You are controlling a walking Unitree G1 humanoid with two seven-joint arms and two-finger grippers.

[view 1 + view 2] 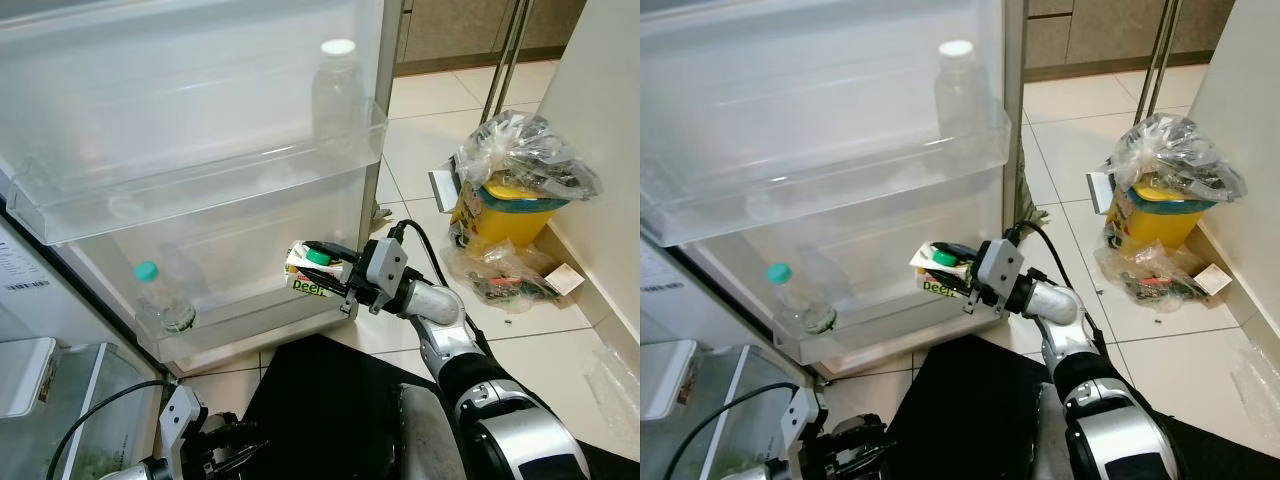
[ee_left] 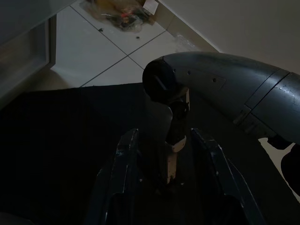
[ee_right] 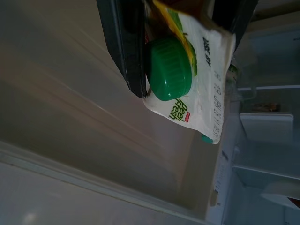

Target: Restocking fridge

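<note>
Carton (image 3: 197,79) top cut off between the jaws, bag contents (image 1: 520,160) beside fridge door (image 1: 200,130) unreadable, left gripper (image 2: 168,187) dim

Clear glossy plastic door shelves (image 1: 200,185), printed paper carton (image 1: 310,272), glossy floor tiles (image 1: 430,135)

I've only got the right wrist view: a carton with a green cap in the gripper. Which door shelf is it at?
Observer: The carton in the right gripper is at the right end of the lower shelf, not set down.
Operator: Anything in that shelf?
Observer: One teal-capped bottle, at its left end.
Operator: And the upper shelf?
Observer: In the upper shelf, a white-capped bottle stands at the right end.
</note>
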